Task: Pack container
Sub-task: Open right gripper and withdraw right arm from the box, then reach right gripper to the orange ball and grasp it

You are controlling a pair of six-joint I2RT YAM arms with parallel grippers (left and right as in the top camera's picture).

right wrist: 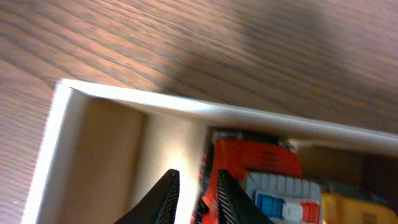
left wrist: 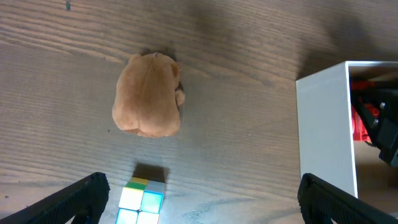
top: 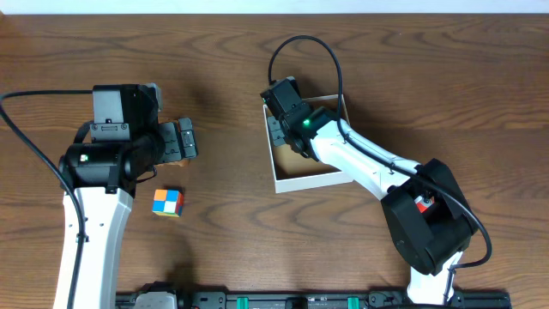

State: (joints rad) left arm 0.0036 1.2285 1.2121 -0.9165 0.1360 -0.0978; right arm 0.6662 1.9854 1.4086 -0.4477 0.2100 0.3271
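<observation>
Centrally on the wooden worktop (top: 429, 69), slightly toward the right arm's side, the container (top: 313, 179) is seen from overhead: a shallow square box with white walls and a brown inside. The right arm is reached across it from the near right, and the right pincer (right wrist: 196, 190) is lowered into the box near its far left corner.

In the right wrist view, the pincer's fingers (right wrist: 166, 196) are held only narrowly apart, and the pale floor of the container is seen through the slim gap. A red toy (right wrist: 267, 158) car and a grey-blue and yellow one are lodged inside the box against the wall, just beside one finger. Whether that finger is touching them cannot be told.

The left pincer (left wrist: 202, 183) is spread wide and nothing is held in it. It is kept well apart from the container, over the left part of the worktop. A tan plush toy (left wrist: 148, 94) is seen ahead of it on the bare wood, and a small multicoloured cube (left wrist: 143, 196) lies between its fingers, nearer one of them. In the left wrist view the container's white wall is seen at the right edge, beyond the pincer's other finger, with something red showing inside.
</observation>
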